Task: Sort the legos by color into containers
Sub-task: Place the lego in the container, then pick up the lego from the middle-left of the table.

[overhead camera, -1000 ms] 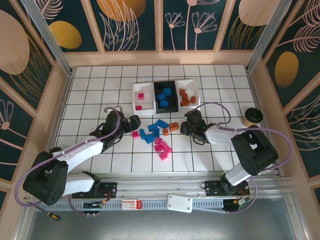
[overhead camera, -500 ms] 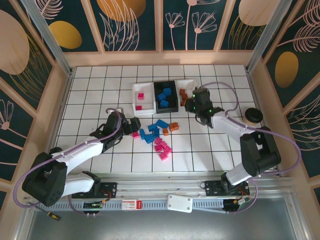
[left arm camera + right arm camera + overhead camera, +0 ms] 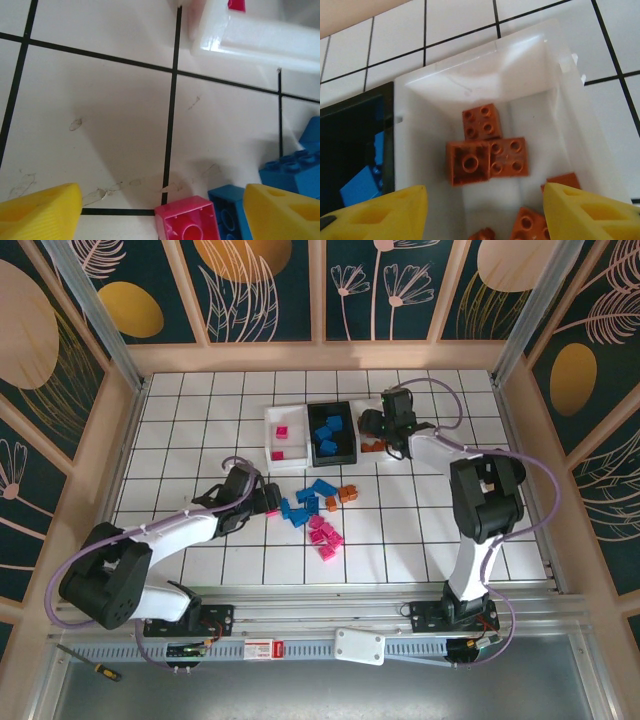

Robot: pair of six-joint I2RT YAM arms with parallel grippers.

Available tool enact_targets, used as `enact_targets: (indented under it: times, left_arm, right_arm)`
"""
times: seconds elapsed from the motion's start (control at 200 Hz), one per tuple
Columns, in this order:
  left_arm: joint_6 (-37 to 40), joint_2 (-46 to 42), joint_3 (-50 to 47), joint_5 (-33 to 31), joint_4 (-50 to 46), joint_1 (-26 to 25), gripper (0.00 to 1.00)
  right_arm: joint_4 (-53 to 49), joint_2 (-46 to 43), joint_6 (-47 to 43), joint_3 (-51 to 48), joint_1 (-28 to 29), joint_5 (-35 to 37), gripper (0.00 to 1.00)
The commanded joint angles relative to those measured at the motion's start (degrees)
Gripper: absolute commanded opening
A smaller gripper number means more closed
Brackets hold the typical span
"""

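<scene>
Loose legos lie mid-floor: blue ones [image 3: 305, 505], pink ones [image 3: 325, 534] and orange ones [image 3: 346, 494]. My left gripper [image 3: 270, 502] is open and low over the tiles, its yellow fingers [image 3: 40, 212] on either side of a pink brick [image 3: 187, 223] that lies studs down against a blue brick [image 3: 231, 210]. My right gripper [image 3: 372, 428] hangs open over the right white tray [image 3: 485, 70], holding nothing. Several orange bricks [image 3: 492, 152] lie in that tray. The black tray [image 3: 332, 433] holds blue bricks, and the left white tray [image 3: 285, 436] pink ones.
The three trays stand in a row at the back centre of the tiled floor. Wooden walls [image 3: 120, 430] close in the floor on the left, right and back. The left tray's near corner [image 3: 240, 42] stands just beyond the left gripper.
My right gripper has gone from the loose orange bricks up to the right white tray and opened over it. My left gripper has come down to straddle the pink brick, its jaws a little narrower.
</scene>
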Motion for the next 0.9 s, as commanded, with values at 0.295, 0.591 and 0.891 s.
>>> enact_targets:
  times: [0.295, 0.591, 0.891]
  left_arm:
    - [-1.46, 2.80, -2.32, 2.85, 0.95, -2.21, 0.71]
    - [-1.84, 6.22, -3.29, 4.17, 2.36, -2.79, 0.58]
    - [-1.51, 2.74, -1.26, 0.77, -0.07, -2.78, 0.28]
  right_arm:
    - [5.88, -13.99, 1.92, -16.05, 1.82, -1.16, 0.63]
    - [6.90, -16.85, 3.29, -18.68, 3.05, -1.34, 0.63]
    - [6.32, -20.23, 3.07, -21.61, 7.81, -0.47, 0.62]
